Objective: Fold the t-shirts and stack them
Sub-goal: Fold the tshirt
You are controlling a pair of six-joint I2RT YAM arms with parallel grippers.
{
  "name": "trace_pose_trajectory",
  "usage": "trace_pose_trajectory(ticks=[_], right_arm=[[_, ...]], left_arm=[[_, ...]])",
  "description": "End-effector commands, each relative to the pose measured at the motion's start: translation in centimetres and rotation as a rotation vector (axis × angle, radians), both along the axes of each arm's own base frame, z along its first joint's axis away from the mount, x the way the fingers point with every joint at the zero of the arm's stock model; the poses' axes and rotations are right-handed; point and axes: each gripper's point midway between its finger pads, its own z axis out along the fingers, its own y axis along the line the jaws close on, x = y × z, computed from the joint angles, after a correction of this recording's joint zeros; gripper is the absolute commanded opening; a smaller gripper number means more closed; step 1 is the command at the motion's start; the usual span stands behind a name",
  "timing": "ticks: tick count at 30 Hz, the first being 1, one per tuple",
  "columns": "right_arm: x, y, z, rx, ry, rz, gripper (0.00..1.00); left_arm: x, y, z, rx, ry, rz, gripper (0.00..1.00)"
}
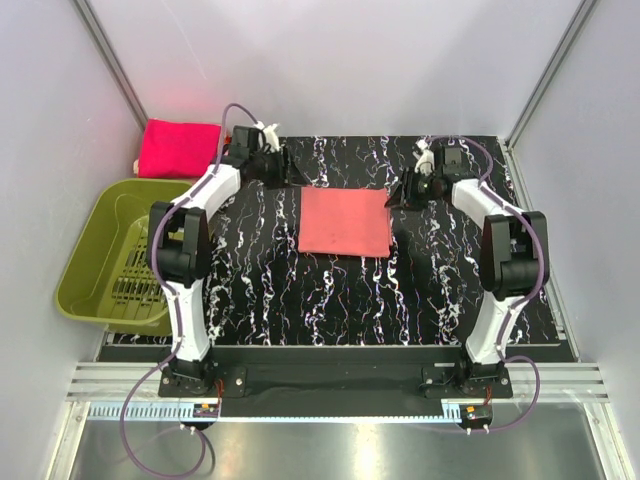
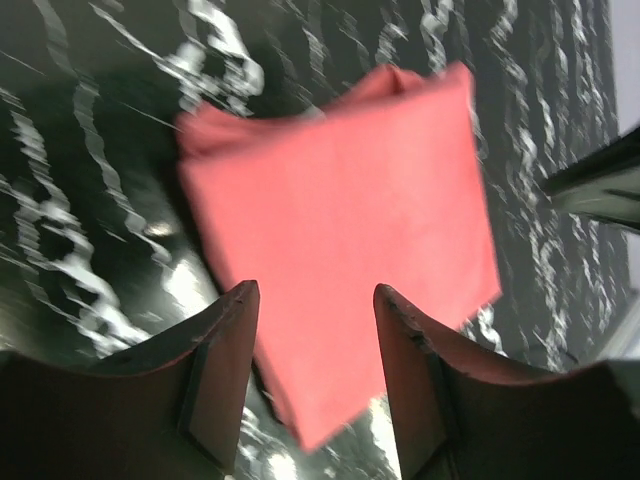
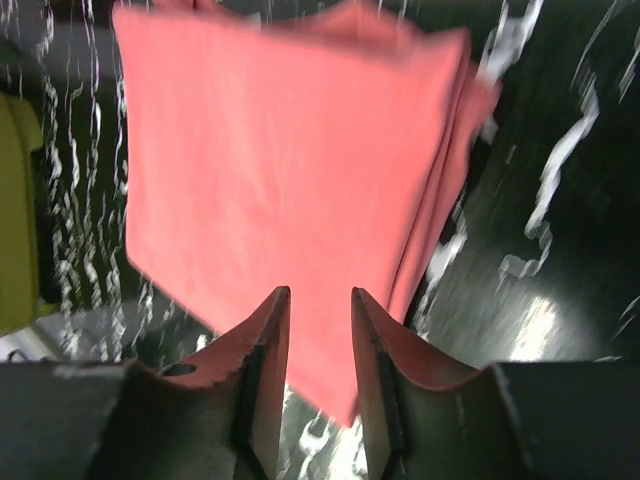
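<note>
Salmon-coral t-shirt (image 1: 345,222) lies folded flat mid-table, a neat rectangle ready for stacking. Left gripper (image 1: 288,172) hangs wide and empty by its far-left corner. Right gripper (image 1: 395,197) is narrow and empty by the far-right corner. Magenta t-shirt (image 1: 180,148) sits far left, likely the stack spot.

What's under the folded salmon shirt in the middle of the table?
The folded salmon shirt lies flat on the black marbled tabletop, which shows all around it. Its folded layers show at one edge; anything directly beneath is covered.
</note>
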Motion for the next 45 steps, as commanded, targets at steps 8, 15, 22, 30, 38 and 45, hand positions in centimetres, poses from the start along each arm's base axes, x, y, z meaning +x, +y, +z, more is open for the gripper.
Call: trace_pose_trajectory(ticks=[8, 15, 22, 30, 38, 45], right_arm=[[8.4, -1.7, -1.2, -0.133, -0.174, 0.104, 0.43], [11.1, -1.3, -1.2, -0.104, -0.263, 0.203, 0.48], [12.5, -1.2, -0.2, -0.062, -0.288, 0.263, 0.48], [11.3, -0.9, -3.7, 0.003, -0.079, 0.312, 0.49], [11.3, -0.9, -3.7, 0.000, -0.083, 0.318, 0.47], [11.1, -0.2, -2.9, 0.052, -0.100, 0.348, 0.41]], left_arm=[[4.4, -0.8, -4.0, -0.040, -0.018, -0.099, 0.53], [5.5, -1.3, -5.3, -0.047, -0.052, -0.134, 0.50], [6.4, -1.4, -5.3, -0.048, -0.078, -0.142, 0.46], [7.1, -1.5, -5.7, -0.088, -0.058, -0.143, 0.33], [7.8, -2.2, -4.5, -0.129, -0.074, -0.152, 0.05], [7.9, -3.0, -3.6, -0.205, -0.066, -0.157, 0.00]])
